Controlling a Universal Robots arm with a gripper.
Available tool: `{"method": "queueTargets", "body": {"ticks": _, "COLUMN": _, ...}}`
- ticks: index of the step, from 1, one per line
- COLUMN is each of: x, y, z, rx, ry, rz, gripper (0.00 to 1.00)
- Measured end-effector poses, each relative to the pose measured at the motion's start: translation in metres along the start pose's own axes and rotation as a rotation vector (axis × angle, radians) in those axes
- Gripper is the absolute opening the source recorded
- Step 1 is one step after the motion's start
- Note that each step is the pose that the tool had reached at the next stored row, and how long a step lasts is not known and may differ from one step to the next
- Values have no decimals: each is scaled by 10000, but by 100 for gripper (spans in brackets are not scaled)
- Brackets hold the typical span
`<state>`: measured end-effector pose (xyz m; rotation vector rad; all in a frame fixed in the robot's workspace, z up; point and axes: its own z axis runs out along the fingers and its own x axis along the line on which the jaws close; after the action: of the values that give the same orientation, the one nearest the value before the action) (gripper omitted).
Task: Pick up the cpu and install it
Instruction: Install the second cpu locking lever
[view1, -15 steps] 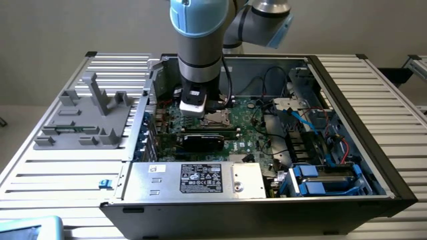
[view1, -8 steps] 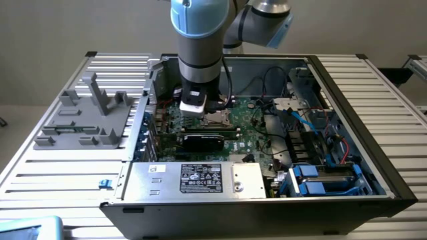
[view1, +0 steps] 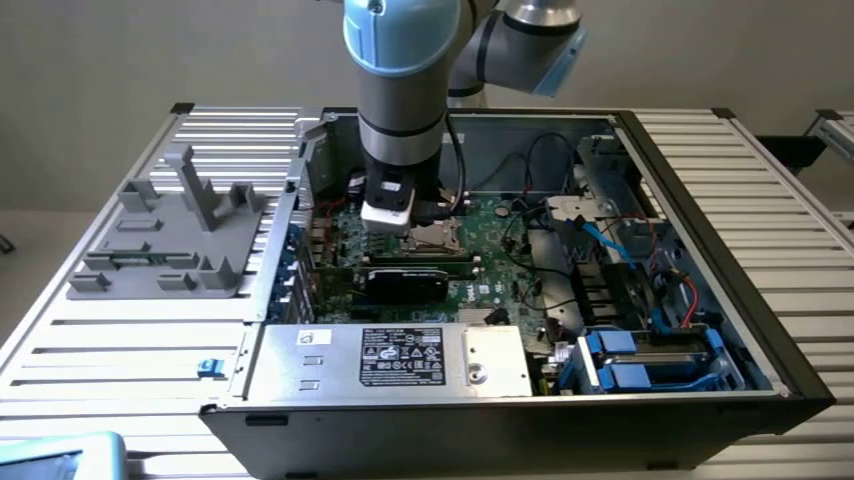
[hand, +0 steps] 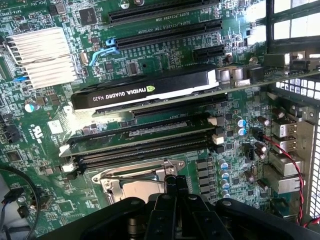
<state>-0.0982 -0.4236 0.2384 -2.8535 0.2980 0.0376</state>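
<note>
While the arm reaches down into the open computer case (view1: 694, 300) on the counter (view1: 120, 340), its shut jaws hang right over the square socket (hand: 131, 186), and I cannot see the cpu.

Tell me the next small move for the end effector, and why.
Probably a slight, slow descent straight down. The shut end effector hangs just over the socket, close to its metal frame. It does not hold the cpu, and a gentle approach seems safest.
</note>
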Motion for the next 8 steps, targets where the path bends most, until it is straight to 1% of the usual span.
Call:
{"method": "queueTargets", "body": {"ticks": 6, "x": -2, "y": 7, "z": 36, "rx": 49, "ry": -18, "rz": 2, "gripper": 11}}
{"method": "queueTargets", "body": {"ticks": 7, "x": -4, "y": 9, "z": 42, "rx": 70, "ry": -25, "rz": 3, "gripper": 11}}
{"method": "queueTargets", "body": {"ticks": 8, "x": -6, "y": 10, "z": 45, "rx": 107, "ry": -33, "rz": 3, "gripper": 11}}
